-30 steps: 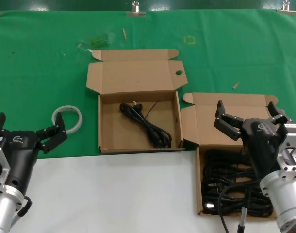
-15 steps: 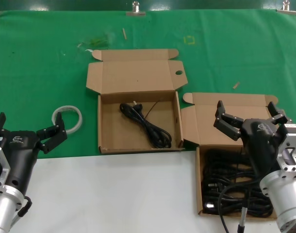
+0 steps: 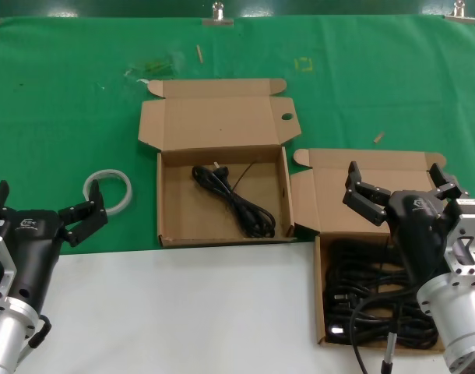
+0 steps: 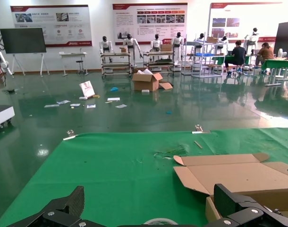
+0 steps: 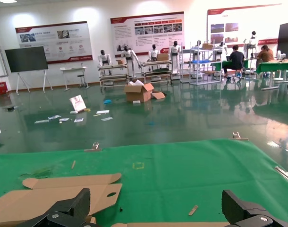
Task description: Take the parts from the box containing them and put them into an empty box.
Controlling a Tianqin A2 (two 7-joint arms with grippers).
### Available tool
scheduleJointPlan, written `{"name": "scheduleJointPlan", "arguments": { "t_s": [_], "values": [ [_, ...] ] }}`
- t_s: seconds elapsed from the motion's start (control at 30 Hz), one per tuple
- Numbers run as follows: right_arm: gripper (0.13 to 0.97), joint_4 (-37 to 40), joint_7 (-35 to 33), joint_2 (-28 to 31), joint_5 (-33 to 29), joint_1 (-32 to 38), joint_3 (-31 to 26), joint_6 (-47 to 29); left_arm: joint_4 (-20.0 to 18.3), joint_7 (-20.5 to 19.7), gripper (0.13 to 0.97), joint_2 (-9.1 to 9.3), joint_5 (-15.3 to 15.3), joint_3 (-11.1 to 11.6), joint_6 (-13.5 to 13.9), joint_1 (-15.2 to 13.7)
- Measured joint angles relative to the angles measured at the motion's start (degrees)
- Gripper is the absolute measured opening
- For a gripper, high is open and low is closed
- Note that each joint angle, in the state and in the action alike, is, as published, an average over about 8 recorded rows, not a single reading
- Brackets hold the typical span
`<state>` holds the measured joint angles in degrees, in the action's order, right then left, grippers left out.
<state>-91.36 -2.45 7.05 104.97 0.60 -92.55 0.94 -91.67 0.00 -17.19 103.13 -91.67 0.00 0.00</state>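
Note:
Two open brown cardboard boxes lie on the table. The centre box (image 3: 169,226) holds one black power cord (image 3: 236,202). The right box (image 3: 321,312) holds a pile of black cords (image 3: 370,300). My right gripper (image 3: 401,187) is open and empty, raised over the right box's lid. My left gripper (image 3: 43,209) is open and empty at the lower left, near the white ring (image 3: 109,189). In the left wrist view the centre box's lid (image 4: 238,175) shows ahead. In the right wrist view that lid (image 5: 45,198) shows ahead.
A white ring lies left of the centre box. Small scraps (image 3: 378,137) lie on the green mat. The white table surface (image 3: 183,312) runs along the front. Clips (image 3: 218,14) hold the mat's far edge.

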Motion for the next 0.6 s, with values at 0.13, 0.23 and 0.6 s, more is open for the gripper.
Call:
{"name": "scheduleJointPlan", "arguments": {
  "t_s": [0.13, 0.23, 0.6],
  "values": [
    [0.966, 0.0, 0.0, 0.0, 0.0, 0.0, 0.0, 0.0, 0.0, 0.0, 0.965, 0.00, 0.0, 0.0, 0.0, 0.0],
    [0.966, 0.0, 0.0, 0.0, 0.0, 0.0, 0.0, 0.0, 0.0, 0.0, 0.965, 0.00, 0.0, 0.0, 0.0, 0.0],
    [0.966, 0.0, 0.0, 0.0, 0.0, 0.0, 0.0, 0.0, 0.0, 0.0, 0.965, 0.00, 0.0, 0.0, 0.0, 0.0]
  ]
}}
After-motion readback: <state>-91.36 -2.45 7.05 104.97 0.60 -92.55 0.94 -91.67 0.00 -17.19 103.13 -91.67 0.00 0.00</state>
